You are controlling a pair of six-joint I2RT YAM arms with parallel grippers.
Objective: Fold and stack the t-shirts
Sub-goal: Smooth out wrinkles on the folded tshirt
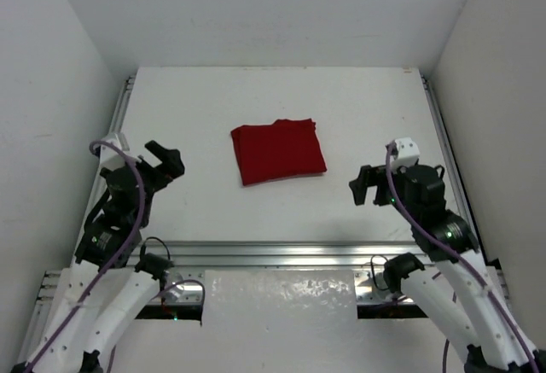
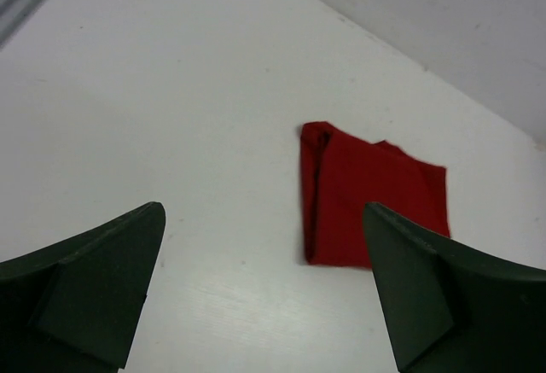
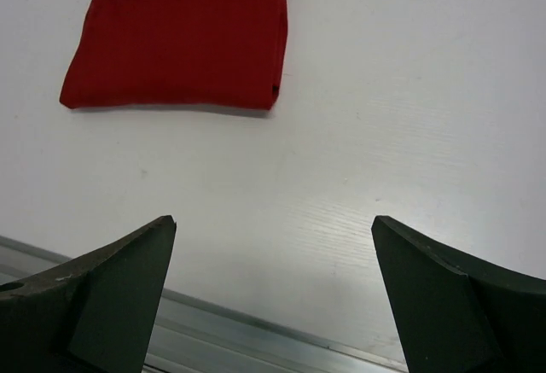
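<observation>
The dark red t-shirt [image 1: 278, 151] lies folded into a small flat rectangle near the middle of the white table. It also shows in the left wrist view [image 2: 367, 198] and in the right wrist view [image 3: 181, 36]. My left gripper [image 1: 166, 164] is open and empty, held above the table to the left of the shirt, apart from it. My right gripper [image 1: 367, 187] is open and empty, to the right of the shirt near the front edge, apart from it.
The white table [image 1: 341, 108] has metal rails along its left side, right side [image 1: 444, 134] and front edge [image 1: 281, 253]. White walls close in the back and both sides. The front rail shows under my right gripper [image 3: 256, 339].
</observation>
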